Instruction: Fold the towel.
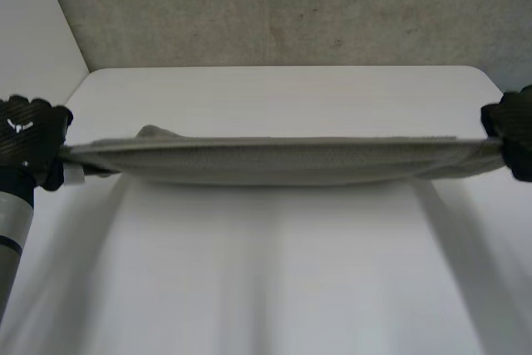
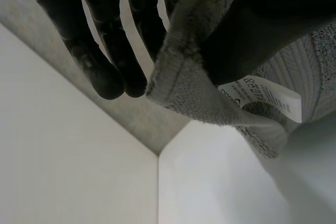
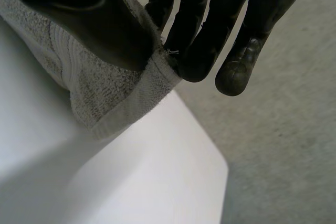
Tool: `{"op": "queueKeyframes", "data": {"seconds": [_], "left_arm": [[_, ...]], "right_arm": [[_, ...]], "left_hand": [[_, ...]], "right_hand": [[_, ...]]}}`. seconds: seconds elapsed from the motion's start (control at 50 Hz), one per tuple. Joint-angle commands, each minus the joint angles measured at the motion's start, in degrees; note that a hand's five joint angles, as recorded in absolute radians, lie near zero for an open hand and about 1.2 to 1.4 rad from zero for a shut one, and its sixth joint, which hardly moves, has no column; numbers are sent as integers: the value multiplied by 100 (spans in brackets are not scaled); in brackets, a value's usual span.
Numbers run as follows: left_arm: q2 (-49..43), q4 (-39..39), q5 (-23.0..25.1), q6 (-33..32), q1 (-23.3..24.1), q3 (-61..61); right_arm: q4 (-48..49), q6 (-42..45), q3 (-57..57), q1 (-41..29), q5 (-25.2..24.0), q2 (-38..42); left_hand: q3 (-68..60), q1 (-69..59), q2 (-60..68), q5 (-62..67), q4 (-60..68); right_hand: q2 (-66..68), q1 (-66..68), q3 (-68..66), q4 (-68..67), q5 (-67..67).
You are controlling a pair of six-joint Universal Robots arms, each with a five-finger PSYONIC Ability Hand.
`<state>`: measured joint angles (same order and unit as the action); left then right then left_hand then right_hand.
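Bright even light, pale table (image 1: 274, 97), soft broad shadow beneath the towel (image 1: 283, 160)

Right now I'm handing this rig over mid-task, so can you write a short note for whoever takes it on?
Left hand: shut, pinching the towel at one end, by the white label.
Right hand: shut, pinching the opposite end.
The towel is stretched between both hands above the table, sagging slightly in the middle.
Done: towel lifted and spread.
Left: fold it and lay it down.
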<state>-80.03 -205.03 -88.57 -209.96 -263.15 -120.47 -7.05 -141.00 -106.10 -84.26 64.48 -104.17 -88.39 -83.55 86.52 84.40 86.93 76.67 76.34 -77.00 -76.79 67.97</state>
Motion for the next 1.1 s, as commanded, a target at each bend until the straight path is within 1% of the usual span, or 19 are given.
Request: {"op": "queueKeyframes", "data": {"seconds": [0.02, 0.22, 0.34, 0.38, 0.42, 0.44, 0.48, 0.56, 0.6, 0.64, 0.66, 0.7, 0.74, 0.76, 0.78, 0.84, 0.9, 1.06, 1.1], "left_arm": [[128, 68, 560, -1, -70, -55], [-626, 33, 1218, -9, -676, -153], [-1287, 59, 1386, -9, -606, 578], [-1960, 129, 1343, -9, -405, 1286], [-2321, 251, 1308, -18, -274, 1672], [-2672, 444, 1238, -18, -168, 2129], [-3015, 672, 1159, -44, -80, 2638], [-3616, 1193, 938, -53, 79, 3882], [-4019, 1735, 571, -1, 307, 5403], [-4108, 1921, 447, 52, 386, 6090], [-4108, 1923, 446, 52, 387, 6097], [-4170, 1949, 253, 305, 492, 7418], [-4161, 1862, 200, 533, 519, 7946], [-4153, 1765, 156, 814, 545, 8282], [-4152, 1764, 156, 817, 545, 8286], [-3969, 1475, 42, 1570, 598, 8409], [-3924, 1422, -2, 1731, 598, 8277], [-3748, 1026, 59, 1863, 369, 6677], [-3652, 834, 164, 1871, 238, 5759]], "right_arm": [[-68, -94, -173, 313, -348, -428], [-112, 284, -323, 322, -454, 231], [-95, 548, 526, 122, -253, 1247], [-60, 539, 863, -161, -111, 1655], [-147, 591, 1703, -808, 491, 2520], [-148, 591, 1707, -811, 495, 2525], [-418, 775, 2713, -1258, 1309, 3364], [-709, 1196, 3828, -1504, 1872, 4068], [-772, 1356, 4432, -1620, 2077, 4318], [-370, 1330, 5569, -1813, 2235, 4493], [-367, 1330, 5574, -1813, 2235, 4493], [213, 1128, 5917, -1954, 2235, 4493], [1127, 829, 5943, -1963, 2244, 4450], [2032, 585, 5743, -1954, 2253, 4223], [2563, 496, 5498, -1980, 2262, 3899], [2718, 486, 5258, -1954, 2227, 3544], [2674, 451, 4959, -1945, 2147, 3483], [2305, 477, 4221, -1910, 1936, 3553], [2243, 460, 4027, -1892, 1875, 3562]], "left_hand": [[839, 355, -652, -1440, -693], [839, 355, -652, -1440, -693], [839, 355, -652, -1440, -693], [839, 355, -652, -1440, -693], [839, 355, -652, -1440, -693], [839, 355, -652, -1440, -693], [839, 355, -652, -1440, -693], [839, 355, -652, -1440, -693], [839, 355, -652, -1440, -693], [839, 355, -652, -1440, -693], [839, 355, -652, -1440, -693], [839, 355, -652, -1440, -693], [839, 355, -652, -1440, -693], [839, 355, -652, -1440, -693], [839, 355, -652, -1440, -693], [839, 355, -652, -1440, -693], [839, 355, -652, -1440, -693], [839, 355, -652, -1440, -693], [839, 355, -652, -1440, -693]], "right_hand": [[333, 366, -300, -321, 203], [333, 366, -300, -321, 203], [333, 366, -300, -321, 203], [333, 366, -300, -321, 203], [333, 366, -300, -321, 203], [333, 366, -300, -321, 203], [333, 366, -300, -321, 203], [333, 366, -300, -321, 203], [333, 366, -300, -321, 203], [333, 366, -300, -321, 203], [333, 366, -300, -321, 203], [333, 366, -300, -321, 203], [333, 366, -300, -321, 203], [333, 366, -300, -321, 203], [333, 366, -300, -321, 203], [333, 366, -300, -321, 203], [333, 366, -300, -321, 203], [333, 366, -300, -321, 203], [333, 366, -300, -321, 203]]}}
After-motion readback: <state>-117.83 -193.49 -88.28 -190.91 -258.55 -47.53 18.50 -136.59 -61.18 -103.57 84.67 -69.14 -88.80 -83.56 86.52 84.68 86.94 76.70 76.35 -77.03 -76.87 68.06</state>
